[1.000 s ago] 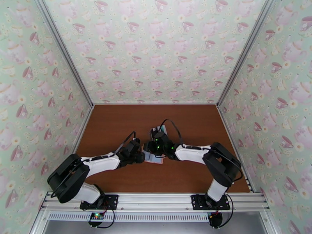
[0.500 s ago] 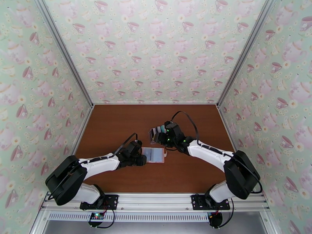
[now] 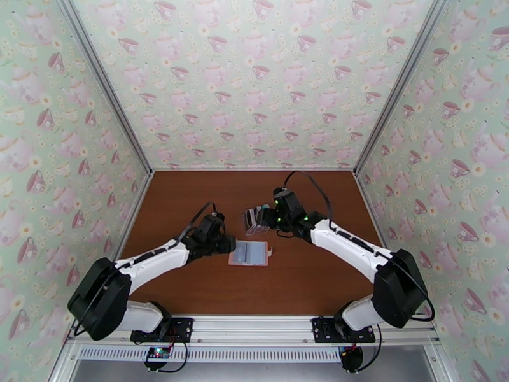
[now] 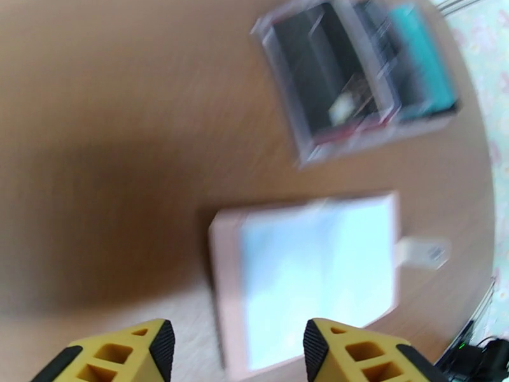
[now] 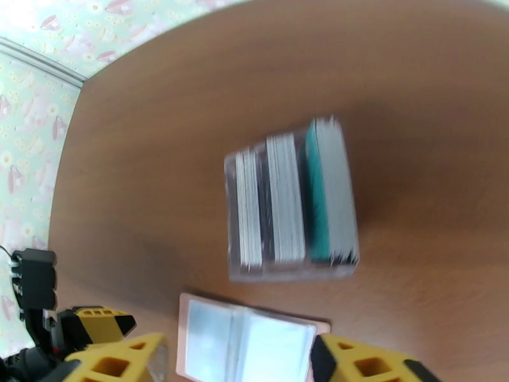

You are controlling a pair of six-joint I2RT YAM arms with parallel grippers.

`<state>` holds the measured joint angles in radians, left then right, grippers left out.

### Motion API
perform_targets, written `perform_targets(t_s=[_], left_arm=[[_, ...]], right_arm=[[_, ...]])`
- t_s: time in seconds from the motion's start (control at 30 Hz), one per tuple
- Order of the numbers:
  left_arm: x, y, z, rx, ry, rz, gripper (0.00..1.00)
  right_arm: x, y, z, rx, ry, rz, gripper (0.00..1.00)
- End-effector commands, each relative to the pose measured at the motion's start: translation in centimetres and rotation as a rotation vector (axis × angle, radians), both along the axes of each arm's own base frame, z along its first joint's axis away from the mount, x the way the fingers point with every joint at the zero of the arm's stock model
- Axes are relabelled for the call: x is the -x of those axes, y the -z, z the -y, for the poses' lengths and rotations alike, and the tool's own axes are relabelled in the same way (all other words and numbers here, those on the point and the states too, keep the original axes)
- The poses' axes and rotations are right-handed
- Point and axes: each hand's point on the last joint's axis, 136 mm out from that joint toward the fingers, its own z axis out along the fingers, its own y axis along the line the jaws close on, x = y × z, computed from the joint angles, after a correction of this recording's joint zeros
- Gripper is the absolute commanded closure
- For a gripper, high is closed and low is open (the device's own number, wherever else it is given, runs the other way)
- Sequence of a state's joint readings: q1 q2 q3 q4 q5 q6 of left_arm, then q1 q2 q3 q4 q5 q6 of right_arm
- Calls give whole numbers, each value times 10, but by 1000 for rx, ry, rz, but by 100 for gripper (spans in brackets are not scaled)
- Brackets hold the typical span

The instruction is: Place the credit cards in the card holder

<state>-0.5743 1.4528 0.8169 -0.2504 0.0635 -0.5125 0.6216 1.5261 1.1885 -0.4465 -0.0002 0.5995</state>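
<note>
Brown table [image 3: 191,205]: card holder [image 4: 305,275] open, motion-blurred; credit cards [image 5: 286,198] edge-on in rack [image 5: 237,270]; left fingers [image 4: 149,351], right fingers [image 5: 356,365] spread, empty.

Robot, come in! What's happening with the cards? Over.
Left tool, right tool open, empty. Wallet lies open on table. Cards standing in clear rack. Nothing blocking.

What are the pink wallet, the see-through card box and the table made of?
The card holder looks like matte pink faux leather or vinyl, pale blue-grey inside; blur leaves it open. The card rack seems hard clear plastic: cards show through its walls. The table looks like smooth reddish-brown wood-grain laminate.
</note>
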Motion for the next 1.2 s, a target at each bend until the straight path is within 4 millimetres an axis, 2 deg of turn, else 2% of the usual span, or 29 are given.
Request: perform_targets(t_s=[0.0, 0.3, 0.47, 0.6, 0.8, 1.17], left_arm=[[-23, -1, 13, 17, 23, 19, 37], [-74, -7, 41, 113, 32, 48, 35], [-91, 5, 48, 176, 30, 8, 35], [-97, 19, 50, 221, 29, -32, 37], [-100, 28, 56, 238, 52, -47, 40], [-99, 47, 60, 247, 57, -88, 42]], right_arm=[[-7, 17, 20, 162, -5, -34, 25], [-29, 25, 28, 242, -30, -38, 21], [-37, 31, 29, 255, -42, -56, 21], [-43, 41, 28, 266, -54, -87, 22], [-48, 44, 22, 268, -74, -100, 31], [-51, 68, 19, 298, -100, -151, 32]])
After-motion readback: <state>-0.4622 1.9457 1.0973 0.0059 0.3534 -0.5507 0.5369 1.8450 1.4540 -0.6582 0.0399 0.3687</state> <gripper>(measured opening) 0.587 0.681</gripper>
